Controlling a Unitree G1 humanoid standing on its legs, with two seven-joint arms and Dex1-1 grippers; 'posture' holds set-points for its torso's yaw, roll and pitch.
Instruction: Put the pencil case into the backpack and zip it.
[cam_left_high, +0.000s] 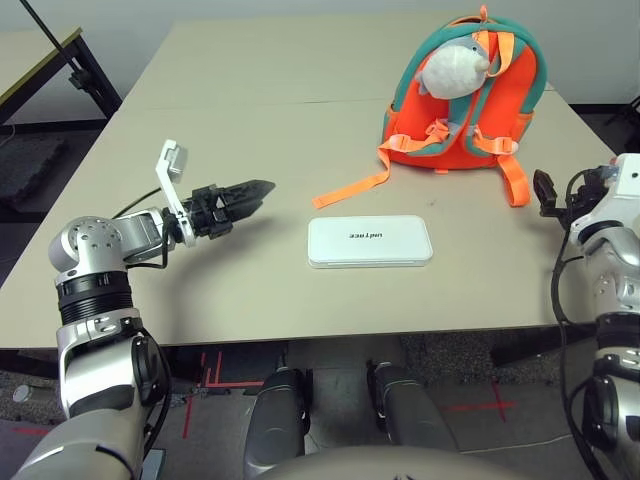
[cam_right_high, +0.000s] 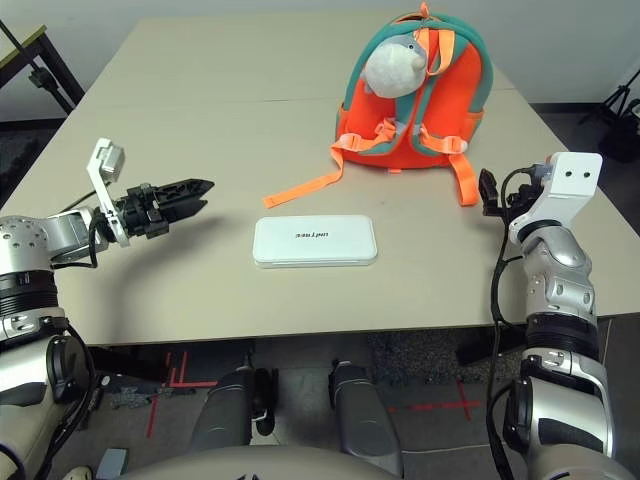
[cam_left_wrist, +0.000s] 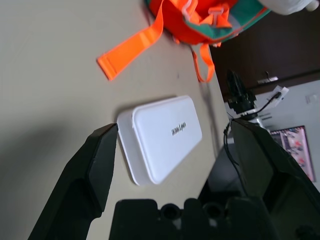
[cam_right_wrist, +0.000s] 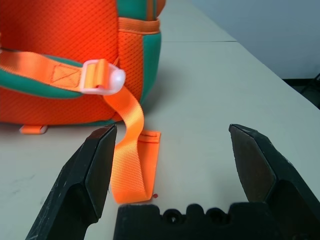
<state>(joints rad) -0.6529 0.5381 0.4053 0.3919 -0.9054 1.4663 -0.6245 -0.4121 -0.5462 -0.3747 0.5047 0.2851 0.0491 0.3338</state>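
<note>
Table (cam_left_high: 200, 110): pale beige top, seam across far half; second table at far left corner.
Pencil case (cam_left_high: 370, 241): flat white rectangle w/ rounded corners, lying flat near front-centre of table; small dark lettering on top face, reads upside down from head cam. Touched by neither gripper.
Backpack (cam_left_high: 460, 95): orange body w/ teal trim, standing upright at far right of table, strap side facing robot; well behind case, not touching it.
Plush charm (cam_left_high: 455, 68): grey-white, resting on upper part of backpack.
Straps: one long orange strap (cam_left_high: 350, 187) trailing across table toward case, end short of it; another strap (cam_right_wrist: 131, 150) w/ white buckle hanging off pack's right side, end folded flat on table.
Left gripper (cam_left_high: 262, 188): over left part of table, black fingers pointing right toward case, well apart from it. Wrist view: jaws spread wide, nothing between them; case seen through the gap, beyond the tips.
Right gripper (cam_right_wrist: 172, 150): at right table edge, near backpack's right side, roughly level, pointing fwd. Jaws spread wide, holding nothing; folded strap end just beyond left finger (cam_right_wrist: 97, 165), no contact visible.
Floor: red tape marks (cam_left_high: 215, 375) below table's front edge.
Task state: case outside backpack, on bare table between the two arms.
</note>
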